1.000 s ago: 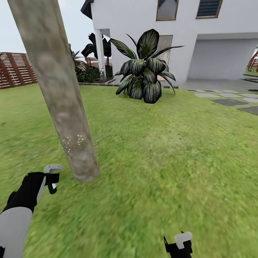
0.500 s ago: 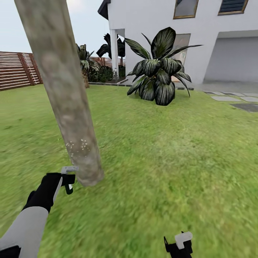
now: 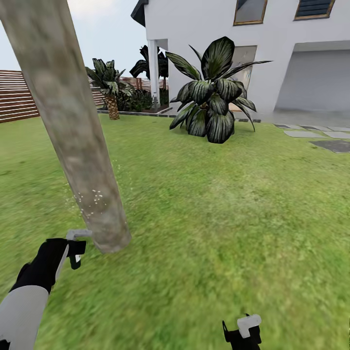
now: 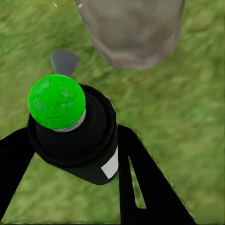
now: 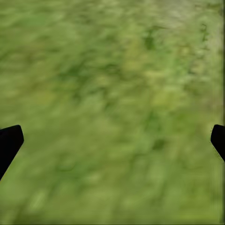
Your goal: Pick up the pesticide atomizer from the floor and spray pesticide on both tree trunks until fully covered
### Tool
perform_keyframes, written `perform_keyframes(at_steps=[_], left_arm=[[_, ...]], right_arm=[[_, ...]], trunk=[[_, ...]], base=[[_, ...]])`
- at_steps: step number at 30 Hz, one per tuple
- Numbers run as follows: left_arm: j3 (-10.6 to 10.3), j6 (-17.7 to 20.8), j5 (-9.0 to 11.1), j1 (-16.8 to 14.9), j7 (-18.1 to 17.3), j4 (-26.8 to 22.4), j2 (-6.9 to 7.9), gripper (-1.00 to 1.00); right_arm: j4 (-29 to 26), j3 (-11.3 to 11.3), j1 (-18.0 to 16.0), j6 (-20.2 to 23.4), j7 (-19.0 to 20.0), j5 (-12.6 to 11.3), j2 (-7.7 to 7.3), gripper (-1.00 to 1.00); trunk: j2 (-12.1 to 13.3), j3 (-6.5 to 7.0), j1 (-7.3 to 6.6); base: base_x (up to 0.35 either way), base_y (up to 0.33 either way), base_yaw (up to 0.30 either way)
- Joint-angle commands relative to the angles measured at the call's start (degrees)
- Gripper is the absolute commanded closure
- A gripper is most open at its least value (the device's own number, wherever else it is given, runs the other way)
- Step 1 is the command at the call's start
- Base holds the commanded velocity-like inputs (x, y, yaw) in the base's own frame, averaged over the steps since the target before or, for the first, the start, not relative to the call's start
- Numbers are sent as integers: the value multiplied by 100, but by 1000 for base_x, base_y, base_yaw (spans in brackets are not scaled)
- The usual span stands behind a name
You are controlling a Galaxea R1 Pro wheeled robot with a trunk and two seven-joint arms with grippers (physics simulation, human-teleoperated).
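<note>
Left gripper [image 4: 79, 154] is clamped on the pesticide atomizer [image 4: 75, 133]: black body, green round cap, both black fingers [image 4: 140, 178] pressed against its sides. In the head view the left gripper [image 3: 75, 248] is held low, just beside the base of the tree trunk [image 3: 73, 131]; a gap between nozzle and bark cannot be judged. Pesticide [image 3: 90, 199] is seen as white specks on the lower trunk only; the bark above is bare. The trunk base [image 4: 131, 33] is met directly ahead of the atomizer in the left wrist view, grass all round it.

Right gripper [image 3: 241, 330] is held low at the frame's bottom edge. In the right wrist view its fingertips [image 5: 9, 143] are spread wide, nothing between them, lawn [image 5: 112, 112] below.

Further out: broad-leaved dark plant [image 3: 211, 104], white house [image 3: 272, 53], grey paving [image 3: 321, 138], short palm [image 3: 111, 87], slat fence [image 3: 17, 99].
</note>
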Motion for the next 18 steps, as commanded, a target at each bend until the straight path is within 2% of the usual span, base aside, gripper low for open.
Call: perform_keyframes(at_steps=[1,4,7,11,18], left_arm=[[0,3,35,25,-2,0,40,100],[1,6,30,116,-11,0,79,100],[-32,3,28,213,-3,-4,55,100],[-47,2,28,231,0,-1,18,100],[6,-5,27,388,0,-7,108,100]], right_arm=[[0,-1,0,0,0,0,0,-100],[1,-1,0,0,0,0,0,-100],[1,-1,0,0,0,0,0,-100],[1,-1,0,0,0,0,0,-100],[1,-1,0,0,0,0,0,-100]], trunk=[[0,0,0],[0,0,0],[0,0,0],[0,0,0],[0,0,0]], base=[[0,-37,100],[0,-10,228],[62,-1,270],[294,0,188],[333,-14,11]])
